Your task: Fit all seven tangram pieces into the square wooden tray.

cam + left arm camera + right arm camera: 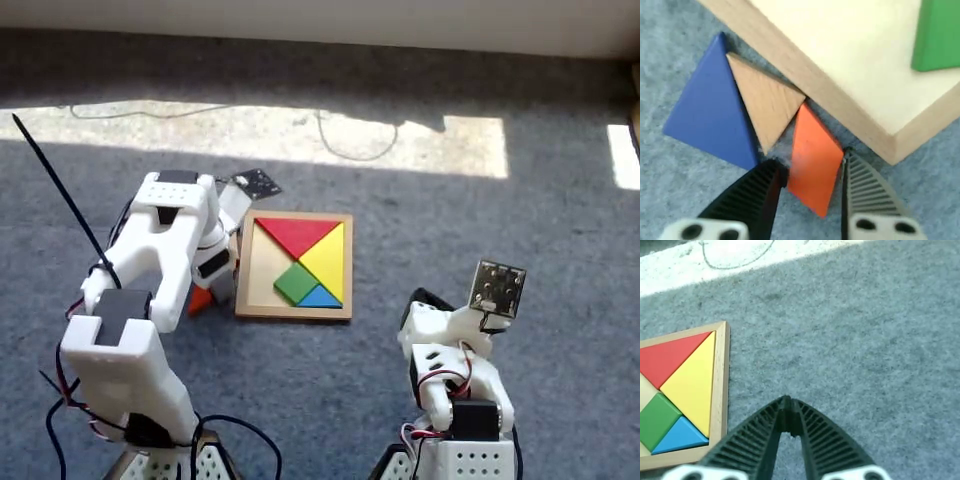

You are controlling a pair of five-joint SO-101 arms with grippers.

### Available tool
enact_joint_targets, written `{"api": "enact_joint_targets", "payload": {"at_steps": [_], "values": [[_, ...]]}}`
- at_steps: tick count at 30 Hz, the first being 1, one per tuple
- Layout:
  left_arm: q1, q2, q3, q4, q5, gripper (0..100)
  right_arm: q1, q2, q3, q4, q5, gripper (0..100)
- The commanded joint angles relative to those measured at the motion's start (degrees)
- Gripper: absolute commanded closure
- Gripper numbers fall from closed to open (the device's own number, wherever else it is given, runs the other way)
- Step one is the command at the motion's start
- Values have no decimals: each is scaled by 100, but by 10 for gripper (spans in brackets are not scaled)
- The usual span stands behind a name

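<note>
The square wooden tray [243, 290] lies on the carpet and holds a red triangle [292, 236], a yellow triangle [327, 262], a green square [293, 283] and a light blue triangle [321, 296]. Part of its left half is bare wood. Just outside the tray's left edge lie an orange parallelogram [812, 167], a wood-coloured triangle [765, 102] and a dark blue triangle [710, 115], all touching. My left gripper [810, 167] is down at the carpet, its fingers pressed against both sides of the orange parallelogram [200, 298]. My right gripper [788, 416] is shut and empty, hanging over bare carpet right of the tray [722, 390].
The left arm [160, 260] leans over the pieces beside the tray. The right arm [455, 375] is folded back at the lower right. A cable [340, 145] lies on the sunlit carpet behind the tray. Open carpet stretches right of the tray.
</note>
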Motion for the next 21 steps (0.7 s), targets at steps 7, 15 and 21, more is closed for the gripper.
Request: {"api": "enact_joint_targets", "payload": {"at_steps": [7,15,21], "values": [[40,-312,-92,334,202,920,66,-92,681,13,70,994],[514,-1182,-57,721,1389,919,66,-92,681,13,70,994],[1112,-1200,-92,668,2558,919,66,-92,681,13,70,994]]}}
